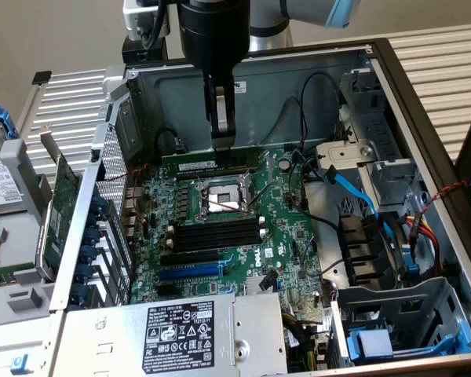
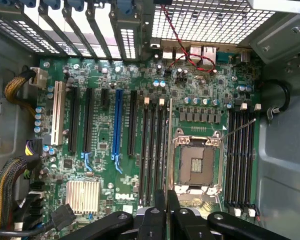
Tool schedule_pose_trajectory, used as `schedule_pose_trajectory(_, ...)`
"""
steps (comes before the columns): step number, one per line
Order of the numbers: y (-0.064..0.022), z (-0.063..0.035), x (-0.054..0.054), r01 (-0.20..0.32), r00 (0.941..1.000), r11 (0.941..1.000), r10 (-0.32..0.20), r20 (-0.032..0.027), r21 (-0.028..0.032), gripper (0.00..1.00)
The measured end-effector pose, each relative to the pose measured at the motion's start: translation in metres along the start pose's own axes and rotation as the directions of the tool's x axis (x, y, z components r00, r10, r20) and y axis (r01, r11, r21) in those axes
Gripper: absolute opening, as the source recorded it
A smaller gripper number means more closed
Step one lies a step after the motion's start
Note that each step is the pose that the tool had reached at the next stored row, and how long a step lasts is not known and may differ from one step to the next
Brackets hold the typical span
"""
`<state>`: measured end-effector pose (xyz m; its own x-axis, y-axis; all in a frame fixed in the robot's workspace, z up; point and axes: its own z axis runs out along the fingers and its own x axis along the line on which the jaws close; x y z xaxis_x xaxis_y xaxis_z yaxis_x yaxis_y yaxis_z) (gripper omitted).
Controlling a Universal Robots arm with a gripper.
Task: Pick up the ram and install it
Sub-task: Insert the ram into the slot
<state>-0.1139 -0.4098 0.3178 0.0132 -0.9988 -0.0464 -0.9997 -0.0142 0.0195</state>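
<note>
Your end effector (image 1: 222, 140) pinches the ram (image 1: 192, 162) by its upper edge, holding it level over the motherboard (image 1: 286, 236), near the CPU socket (image 1: 220, 196).

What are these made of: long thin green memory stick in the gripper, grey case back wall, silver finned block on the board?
Long thin green memory stick: looks like circuit-board laminate, matte green, with a pale label.
Grey case back wall: probably sheet steel, dull finish, folded edges.
Silver finned block: likely aluminium, bright parallel fins.
</note>
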Motion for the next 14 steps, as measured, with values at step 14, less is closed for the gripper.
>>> schedule_pose_trajectory(14,-0.0003,0.0184,0.002,0.000,1.0000,1.0000,0.000,-0.0049,0.0001,0.13)
